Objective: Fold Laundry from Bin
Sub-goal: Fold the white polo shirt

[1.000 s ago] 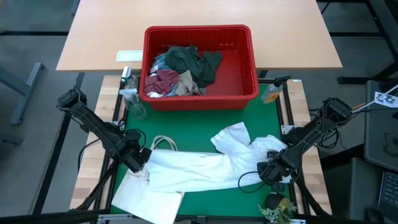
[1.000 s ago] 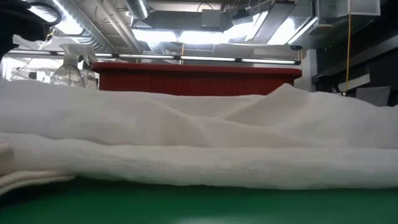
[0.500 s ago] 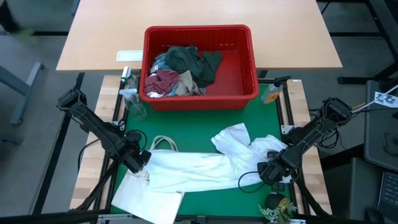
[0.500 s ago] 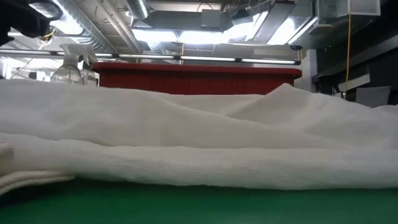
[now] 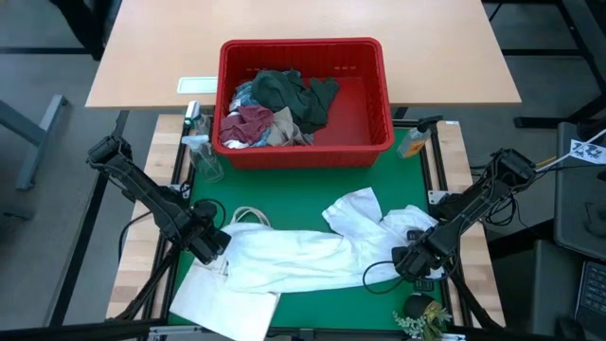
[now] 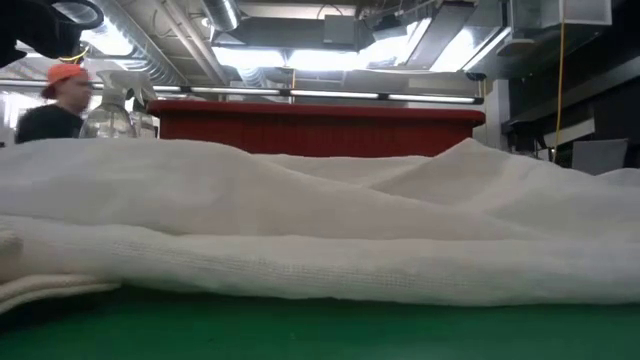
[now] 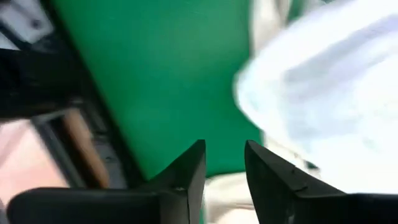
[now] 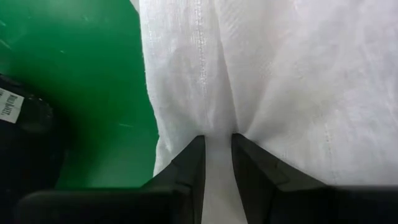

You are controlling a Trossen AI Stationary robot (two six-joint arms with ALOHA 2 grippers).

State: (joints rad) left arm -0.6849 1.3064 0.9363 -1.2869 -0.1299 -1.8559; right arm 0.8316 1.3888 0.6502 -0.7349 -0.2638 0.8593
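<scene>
High view: white garment [image 5: 303,256] lying stretched across the green mat [image 5: 303,194] at the near side of the bench, well apart from the red bin [image 5: 305,99]. Remaining laundry [image 5: 275,109] sitting heaped in the bin's left half. Left gripper [image 5: 216,244] reaching to the garment's left end; right gripper [image 5: 402,263] reaching to its right end. Flat tote [image 5: 227,303] lying partly under the garment at the near left corner.

Low view: garment [image 6: 320,230] filling the frame as a low, rumpled ridge, sagging under its own weight; bin [image 6: 320,125] standing behind it. Person in an orange cap [image 6: 62,95] passing in the room beyond.

Left wrist view: left gripper [image 7: 222,163] showing jaws parted with nothing between them, white cloth [image 7: 323,99] lying just ahead, not gripped.

Right wrist view: right gripper [image 8: 217,157] just over the garment [image 8: 261,74], jaws parted, not gripping the cloth.

Handling, judged: light, limp, thin woven fabric, likely slipping and bunching rather than holding shape; grasping best at edges or corners, both ends together, keeping it taut while lifting or folding.
</scene>
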